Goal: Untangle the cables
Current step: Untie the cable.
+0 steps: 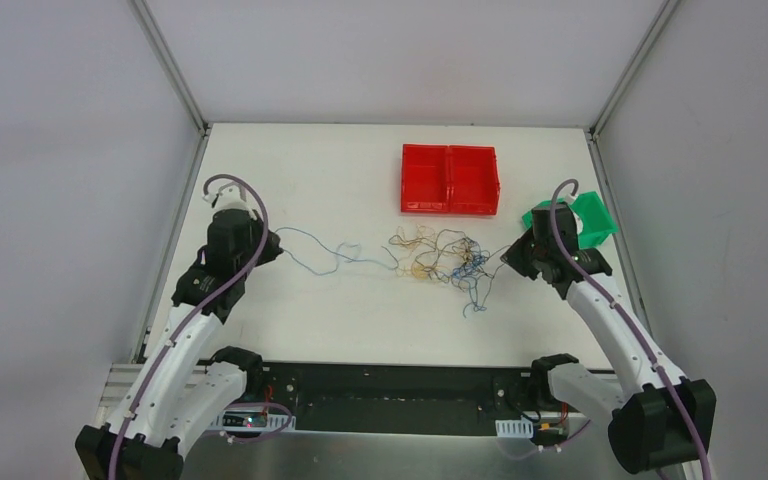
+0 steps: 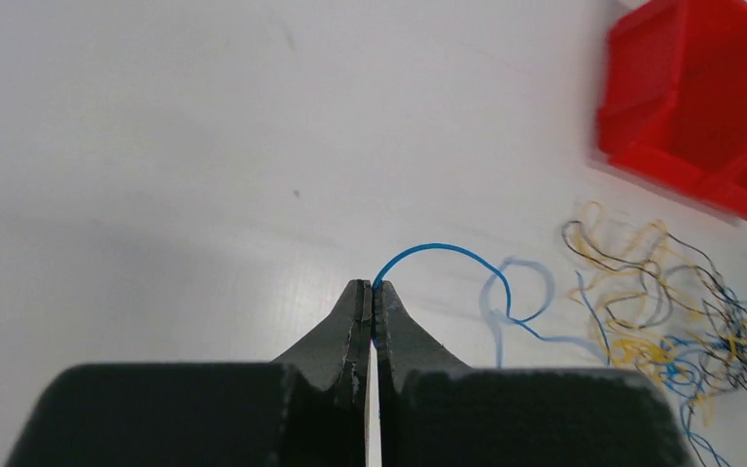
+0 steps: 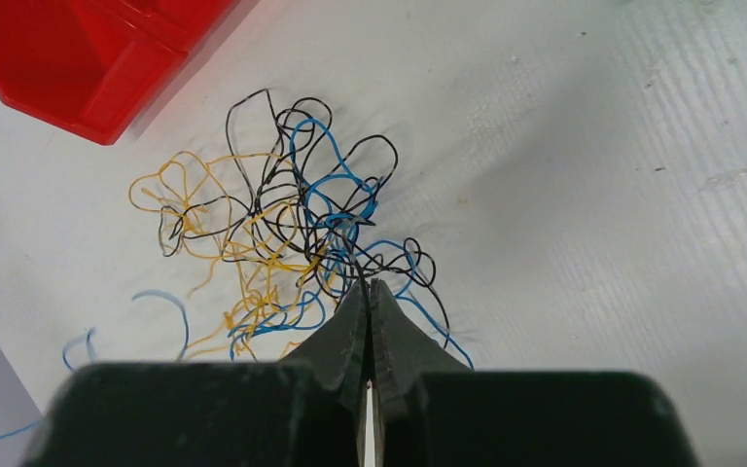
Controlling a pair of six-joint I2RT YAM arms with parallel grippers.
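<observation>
The cables look smooth, the red bin glossy, the table matt.

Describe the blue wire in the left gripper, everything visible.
The blue wire is hair-thin, flexible, plastic-looking. It is pinched partway along in the shut left gripper; from there it arches up, curls into a loop, and runs in loose waves over the white table into the tangled clump of yellow, blue and dark strands. It looks slack, not taut. Where it ends inside the clump cannot be told.
</observation>
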